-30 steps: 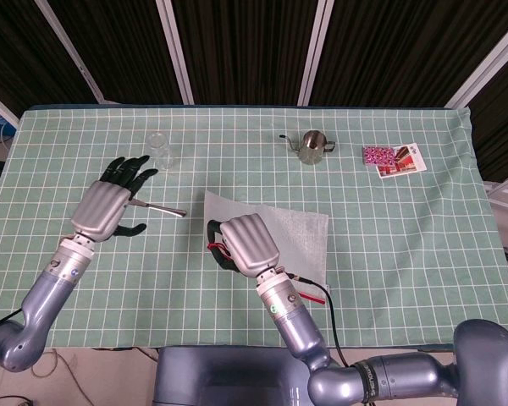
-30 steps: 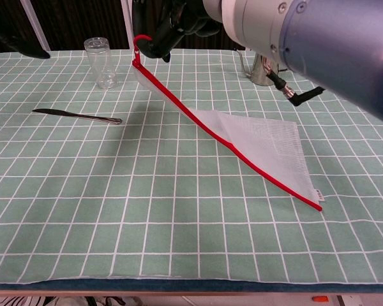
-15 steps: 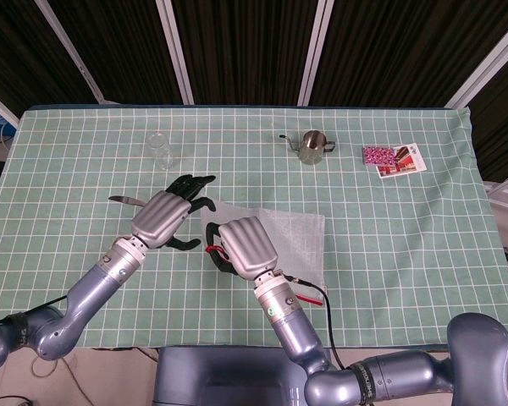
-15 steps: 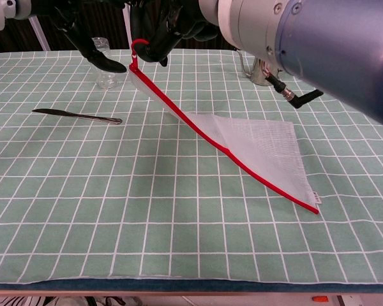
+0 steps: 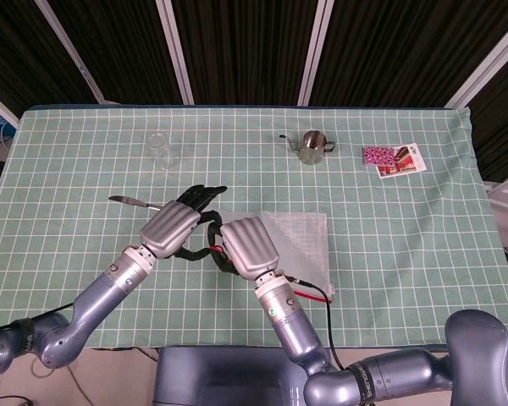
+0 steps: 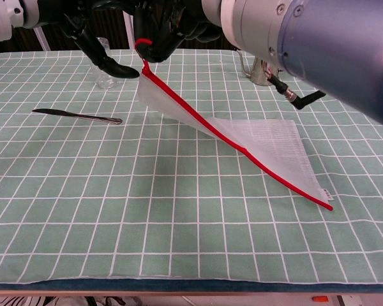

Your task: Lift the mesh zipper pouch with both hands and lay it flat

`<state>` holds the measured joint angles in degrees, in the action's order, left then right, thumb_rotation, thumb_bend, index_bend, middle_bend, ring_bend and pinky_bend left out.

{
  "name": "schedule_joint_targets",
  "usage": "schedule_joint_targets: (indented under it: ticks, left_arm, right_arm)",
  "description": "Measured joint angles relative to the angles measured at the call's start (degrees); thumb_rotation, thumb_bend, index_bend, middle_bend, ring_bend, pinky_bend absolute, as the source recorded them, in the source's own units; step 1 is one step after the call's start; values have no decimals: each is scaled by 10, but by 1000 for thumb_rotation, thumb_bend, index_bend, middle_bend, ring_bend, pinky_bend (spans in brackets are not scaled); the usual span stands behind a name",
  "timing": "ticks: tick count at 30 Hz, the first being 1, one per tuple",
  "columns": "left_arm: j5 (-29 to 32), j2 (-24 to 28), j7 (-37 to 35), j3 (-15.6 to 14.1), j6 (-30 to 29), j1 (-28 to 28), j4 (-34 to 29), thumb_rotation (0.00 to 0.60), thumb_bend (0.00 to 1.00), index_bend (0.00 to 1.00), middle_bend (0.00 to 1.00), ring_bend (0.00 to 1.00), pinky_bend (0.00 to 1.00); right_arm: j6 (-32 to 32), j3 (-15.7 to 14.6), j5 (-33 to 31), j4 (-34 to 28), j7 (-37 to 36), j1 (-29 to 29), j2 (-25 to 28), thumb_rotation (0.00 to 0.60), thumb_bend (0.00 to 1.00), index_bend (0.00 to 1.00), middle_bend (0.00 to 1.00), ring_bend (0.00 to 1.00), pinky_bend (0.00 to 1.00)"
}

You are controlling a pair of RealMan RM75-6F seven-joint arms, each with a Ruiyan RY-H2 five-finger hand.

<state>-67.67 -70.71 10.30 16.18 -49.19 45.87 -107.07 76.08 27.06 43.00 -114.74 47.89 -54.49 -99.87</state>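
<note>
The mesh zipper pouch (image 6: 255, 137) sits at the centre of the chest view, half raised; its red-zippered edge slants from the upper left down to the lower right, where the far corner rests on the green checked tabletop (image 6: 115, 210). The right hand (image 5: 247, 244) grips the raised corner near the red pull loop, fingers clenched around it at the top middle of the chest view. The left hand (image 5: 179, 225) hovers just beside that corner, fingers spread and reaching toward the mesh; whether a fingertip already touches the fabric is hard to say from either view, but it appears to hold nothing.

As a judgement, the lift is begun with one hand only; the second grip is not yet made, and the pouch hangs creased rather than flat. Left to do: take hold with the left hand, raise the pouch clear, then spread it level.

A knife (image 6: 76, 116) lies at mid left; a small glass (image 5: 160, 149) and a metal pitcher (image 5: 313, 145) stand toward the top of the head view, well apart from the pouch.
</note>
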Motion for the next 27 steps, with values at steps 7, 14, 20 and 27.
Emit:
schedule_joint_targets:
  ticks: [7,14,20,27]
  left_arm:
    - [-8,22,-15,-8,-15,-12,-16,600,225,426,3,0,0]
    - [-18,32,-26,-19,-20,-16,-21,600,228,441,4,0,0]
    - [-17,20,-25,-25,-14,-8,-15,600,268,453,4,0,0]
    - [-10,6,-21,-30,-17,-1,-9,600,304,487,7,0,0]
  right_arm:
    - [8,-4,-2,-4,-5,-4,6,600,607,695,1000,1000,956]
    - [16,-11,-3,-9,-9,-8,7,600,607,695,1000,1000,956]
    - [24,-14,-4,-13,-12,-11,8,600,608,695,1000,1000,956]
    - [30,-17,-6,-18,-16,-13,13,600,607,695,1000,1000,956]
